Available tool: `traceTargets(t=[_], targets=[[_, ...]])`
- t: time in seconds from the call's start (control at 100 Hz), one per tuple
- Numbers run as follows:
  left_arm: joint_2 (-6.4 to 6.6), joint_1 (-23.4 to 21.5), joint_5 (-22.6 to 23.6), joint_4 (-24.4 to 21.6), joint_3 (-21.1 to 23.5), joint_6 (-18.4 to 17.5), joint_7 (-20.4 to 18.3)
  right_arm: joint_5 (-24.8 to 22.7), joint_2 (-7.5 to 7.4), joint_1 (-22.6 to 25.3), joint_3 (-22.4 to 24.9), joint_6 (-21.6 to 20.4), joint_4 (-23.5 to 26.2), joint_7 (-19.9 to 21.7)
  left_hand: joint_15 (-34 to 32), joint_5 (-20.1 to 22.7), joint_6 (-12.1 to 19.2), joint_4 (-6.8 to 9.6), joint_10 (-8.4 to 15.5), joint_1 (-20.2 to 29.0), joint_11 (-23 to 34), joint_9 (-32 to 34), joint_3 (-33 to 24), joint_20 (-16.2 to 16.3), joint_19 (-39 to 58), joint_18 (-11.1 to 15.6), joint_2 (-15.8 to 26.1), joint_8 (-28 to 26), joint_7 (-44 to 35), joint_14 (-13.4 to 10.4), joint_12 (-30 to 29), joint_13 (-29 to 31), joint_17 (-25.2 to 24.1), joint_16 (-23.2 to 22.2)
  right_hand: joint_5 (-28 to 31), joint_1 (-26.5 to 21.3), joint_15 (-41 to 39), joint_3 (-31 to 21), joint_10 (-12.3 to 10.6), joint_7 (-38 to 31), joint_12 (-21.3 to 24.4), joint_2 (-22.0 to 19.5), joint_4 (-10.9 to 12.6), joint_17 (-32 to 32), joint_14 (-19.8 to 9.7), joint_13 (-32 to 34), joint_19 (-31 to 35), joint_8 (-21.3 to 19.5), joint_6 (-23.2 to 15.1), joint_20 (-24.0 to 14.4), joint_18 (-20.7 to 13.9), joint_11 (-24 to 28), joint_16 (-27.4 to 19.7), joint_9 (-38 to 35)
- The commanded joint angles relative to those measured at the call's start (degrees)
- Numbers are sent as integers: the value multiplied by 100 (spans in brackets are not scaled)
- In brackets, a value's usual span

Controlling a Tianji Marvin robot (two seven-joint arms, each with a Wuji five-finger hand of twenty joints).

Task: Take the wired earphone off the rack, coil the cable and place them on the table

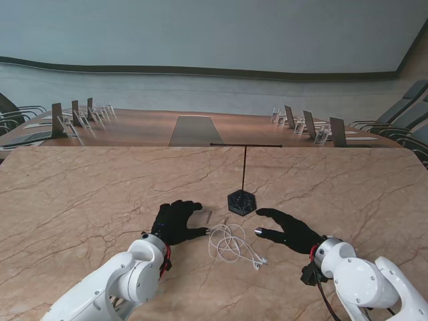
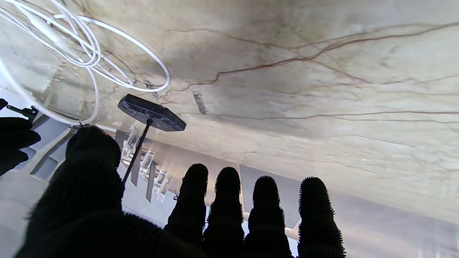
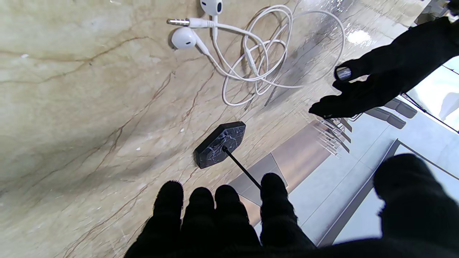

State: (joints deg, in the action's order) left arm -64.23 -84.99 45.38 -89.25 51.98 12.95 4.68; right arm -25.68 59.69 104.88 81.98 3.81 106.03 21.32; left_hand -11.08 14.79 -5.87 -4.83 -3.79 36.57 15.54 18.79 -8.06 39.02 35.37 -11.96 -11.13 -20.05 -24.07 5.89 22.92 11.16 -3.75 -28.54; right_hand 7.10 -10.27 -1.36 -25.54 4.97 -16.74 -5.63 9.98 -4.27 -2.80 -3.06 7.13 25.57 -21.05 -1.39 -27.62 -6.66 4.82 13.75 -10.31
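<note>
**Earphone coiled on the table between two empty hands**

The wired earphone (image 1: 231,244) is seen lying on the marble table (image 1: 80,194) in a loose coil, off the rack (image 1: 242,200). In the right wrist view its two white earbuds (image 3: 183,37) and the metal plug (image 3: 177,22) are laid close together at one edge of the coil, while the cable (image 3: 258,61) is looped over itself several times. The rack (a thin black T-shaped rod on a dark marbled base) is stood upright just beyond the coil, and nothing is hung on its crossbar.

The left hand (image 1: 176,222) is held just to the left of the coil with its fingers (image 2: 229,200) stretched out side by side and the thumb apart; nothing is gripped. The right hand (image 1: 291,231) is placed to the right of the coil, fingers extended and thumb spread wide, likewise empty.
</note>
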Motion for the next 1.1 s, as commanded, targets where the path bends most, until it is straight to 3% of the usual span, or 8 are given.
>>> traceTargets(t=[0.0, 0.32, 0.56, 0.87, 1.09], targets=[[66, -180, 1, -92, 67, -98, 51, -12, 9, 41, -22, 7, 43, 27, 208, -202, 172, 248, 192, 110, -155, -95, 299, -198, -322, 174, 297, 108, 18, -245, -181, -106, -53, 215, -146, 12, 144, 197, -162, -8, 107, -123, 58, -72, -291, -252, -182, 98, -67, 35, -407, -149, -55, 148], [154, -1047, 316, -673, 700, -606, 130, -35, 22, 285, -67, 54, 209, -54, 426, -162, 215, 264, 273, 158, -186, -179, 851, -696, -798, 299, 713, 130, 25, -522, -517, -267, -35, 675, -174, 142, 206, 192, -249, 92, 107, -189, 46, -77, -366, -246, -359, 187, -230, 22, -470, -264, -184, 180], [195, -1537, 425, -1005, 965, -753, 59, 186, 68, 523, -132, 274, 349, -228, 467, -164, 196, 268, 285, -152, -180, -351, 924, -893, -1135, 396, 1074, 159, 96, -633, -681, -415, -15, 840, -124, 155, 274, 189, -445, 381, -17, -194, -14, 54, -565, -236, -952, 159, -259, 39, -672, -548, -719, 238], [198, -1818, 511, -1133, 1124, -896, 182, 113, 74, 635, -166, 325, 395, -288, 476, -217, 252, 265, 340, -161, -180, -497, 929, -906, -1287, 440, 1098, 145, 115, -689, -749, -518, -34, 904, -120, 205, 274, 179, -433, 522, -121, -235, 7, 80, -545, -243, -1047, 149, -227, 33, -665, -600, -791, 293], [210, -1766, 486, -1109, 1012, -860, 94, 126, 76, 636, -143, 336, 394, -281, 463, -206, 262, 268, 363, -132, -159, -519, 922, -899, -1359, 442, 1101, 128, 99, -714, -772, -543, -26, 926, -106, 211, 273, 176, -425, 604, -145, -238, 6, 97, -532, -243, -1101, 109, -219, 33, -656, -624, -825, 293]])
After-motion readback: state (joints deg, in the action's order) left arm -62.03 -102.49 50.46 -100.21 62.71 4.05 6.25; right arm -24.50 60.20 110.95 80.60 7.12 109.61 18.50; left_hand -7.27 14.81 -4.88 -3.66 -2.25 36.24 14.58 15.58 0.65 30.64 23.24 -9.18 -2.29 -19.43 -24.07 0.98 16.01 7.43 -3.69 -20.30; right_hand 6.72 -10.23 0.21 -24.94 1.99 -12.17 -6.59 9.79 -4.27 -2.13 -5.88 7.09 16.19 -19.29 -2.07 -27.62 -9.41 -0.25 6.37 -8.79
